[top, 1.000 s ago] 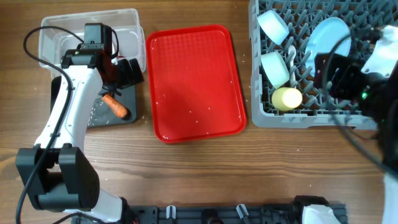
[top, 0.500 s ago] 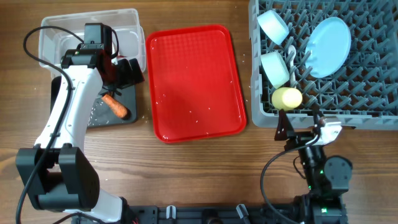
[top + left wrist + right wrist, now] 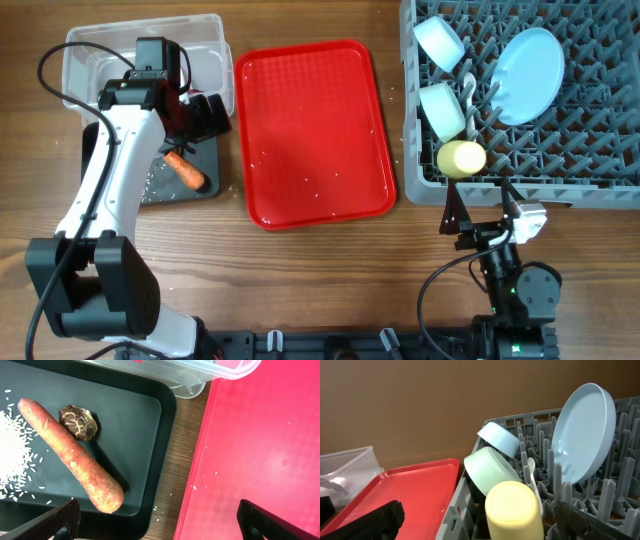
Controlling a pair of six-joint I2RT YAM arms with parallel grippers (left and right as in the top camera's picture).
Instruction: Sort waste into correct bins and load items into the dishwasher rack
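Two claws: I read both as released, and neither holds anything.
Left claw (image 3: 160, 527): jaws spread wide. It hangs over the seam where the black tray (image 3: 142, 420) meets the red tray (image 3: 260, 450), with one finger above each.
Right claw (image 3: 482, 208): jaws apart. It hangs well above the table, just outside the dishwasher rack (image 3: 520, 187), and faces its near wall.
Waste, three kinds: all three lie in the black tray.
Carrot (image 3: 70, 455): one, lying diagonally on the tray floor.
Brown lump (image 3: 78, 422): one, touching the carrot's side near its thinner end.
Rice (image 3: 11, 455): one loose heap on the far side of the carrot from the red tray. A few stray grains are scattered on the red tray, and a few lie on the wood between the trays.
Bins, two: the black tray and one clear tub (image 3: 205, 38). They sit side by side, and the tub's rim overhangs the black tray's edge in my left wrist view.
Wrapper: I cannot make it out for certain.
Rack load, five pieces: all five stand among the pegs.
Plate (image 3: 582, 435): one, pale blue, on edge and leaning.
Bowls, two: one pale-blue bowl (image 3: 500, 440) and one mint-green bowl (image 3: 492, 472). Both are tipped on their sides, one behind the other.
Yellow cup (image 3: 512, 510): one, in the rack corner nearest my right claw.
Spoon (image 3: 467, 88): one, white, between the bowls and the plate.
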